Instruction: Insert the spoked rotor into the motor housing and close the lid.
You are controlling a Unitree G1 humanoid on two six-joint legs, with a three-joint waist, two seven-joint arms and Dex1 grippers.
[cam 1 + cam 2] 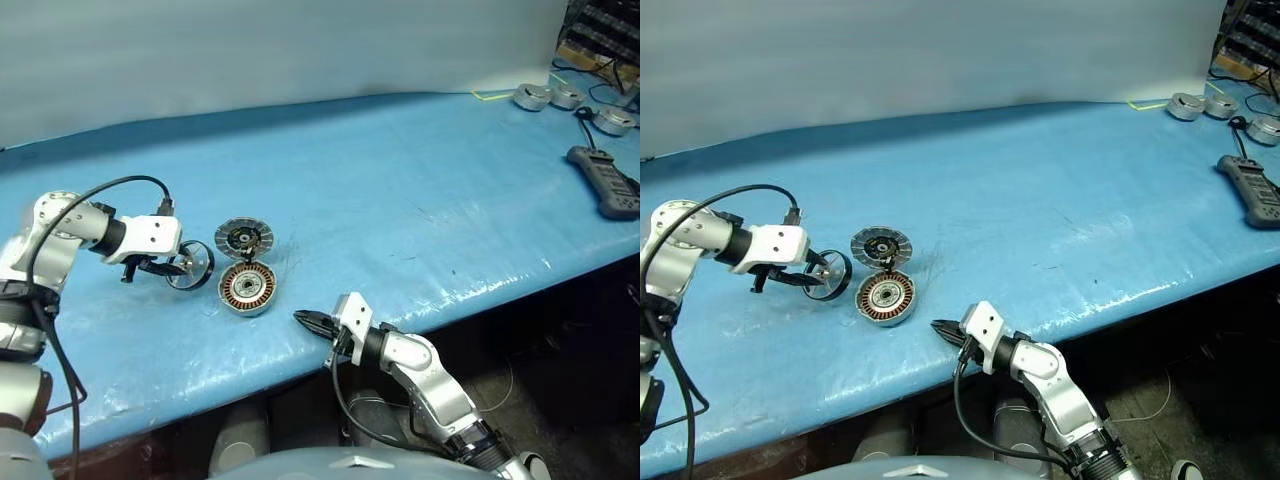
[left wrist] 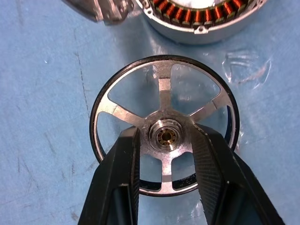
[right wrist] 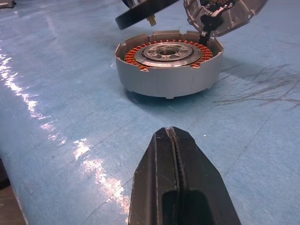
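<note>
My left gripper point(image 1: 178, 266) is shut on the spoked rotor point(image 2: 164, 124), its fingers point(image 2: 119, 164) pinching the silver hub from both sides. The black-rimmed wheel hangs tilted just above the blue table, left of the motor housing point(image 1: 247, 288). That housing is a silver cup with copper windings point(image 3: 168, 65) and stands open. The lid point(image 1: 243, 238) leans behind it, with its segmented face showing. My right gripper point(image 1: 303, 319) is shut on nothing. It rests level on the table's front edge, pointing at the housing from a short way off.
Silver pucks point(image 1: 545, 96) and cables lie at the far right corner. A dark handheld device point(image 1: 605, 180) rests near the right edge. The blue table point(image 1: 400, 200) runs wide between them and the housing. Its front edge drops off under my right arm.
</note>
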